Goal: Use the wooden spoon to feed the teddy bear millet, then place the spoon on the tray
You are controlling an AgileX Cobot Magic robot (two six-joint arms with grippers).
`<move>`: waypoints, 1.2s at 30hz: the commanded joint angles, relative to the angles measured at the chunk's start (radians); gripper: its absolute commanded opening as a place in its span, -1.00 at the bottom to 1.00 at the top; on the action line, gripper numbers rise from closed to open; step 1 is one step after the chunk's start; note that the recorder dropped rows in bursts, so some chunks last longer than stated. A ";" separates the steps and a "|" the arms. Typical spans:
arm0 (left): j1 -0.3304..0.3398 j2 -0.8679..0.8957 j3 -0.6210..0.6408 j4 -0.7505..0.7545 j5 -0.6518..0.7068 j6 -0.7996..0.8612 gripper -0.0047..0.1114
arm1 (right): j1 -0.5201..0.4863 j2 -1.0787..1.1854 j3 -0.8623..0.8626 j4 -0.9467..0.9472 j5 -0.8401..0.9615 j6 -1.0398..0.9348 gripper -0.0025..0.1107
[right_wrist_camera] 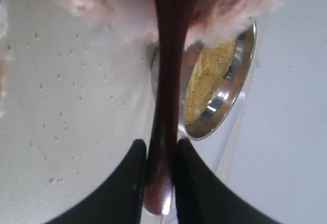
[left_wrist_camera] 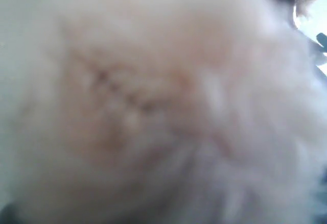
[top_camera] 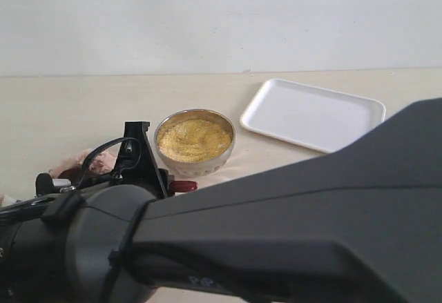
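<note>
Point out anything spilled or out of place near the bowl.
Millet specks lie scattered over the tabletop beside the metal bowl, outside it, which looks like a spill. Nothing else stands out; the right gripper clamps the wooden spoon by its handle.

The teddy bear is only blurred fur, and the wooden spoon runs out of frame.

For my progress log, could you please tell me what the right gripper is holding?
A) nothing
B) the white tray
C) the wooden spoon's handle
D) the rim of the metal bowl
C: in the right wrist view the right gripper clamps the wooden spoon by its handle between two dark fingers, beside the bowl of millet.
</note>
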 commanded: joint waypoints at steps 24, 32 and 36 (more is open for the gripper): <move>0.003 -0.009 0.002 -0.011 -0.019 0.004 -0.81 | -0.018 -0.074 0.041 0.033 0.005 0.166 -0.93; 0.003 -0.009 0.002 -0.011 -0.019 0.004 -0.81 | 0.001 -0.094 0.099 0.016 0.005 0.159 -0.93; 0.003 -0.009 0.002 -0.011 -0.019 0.004 -0.81 | -0.002 -0.097 0.118 0.012 0.005 0.161 -0.93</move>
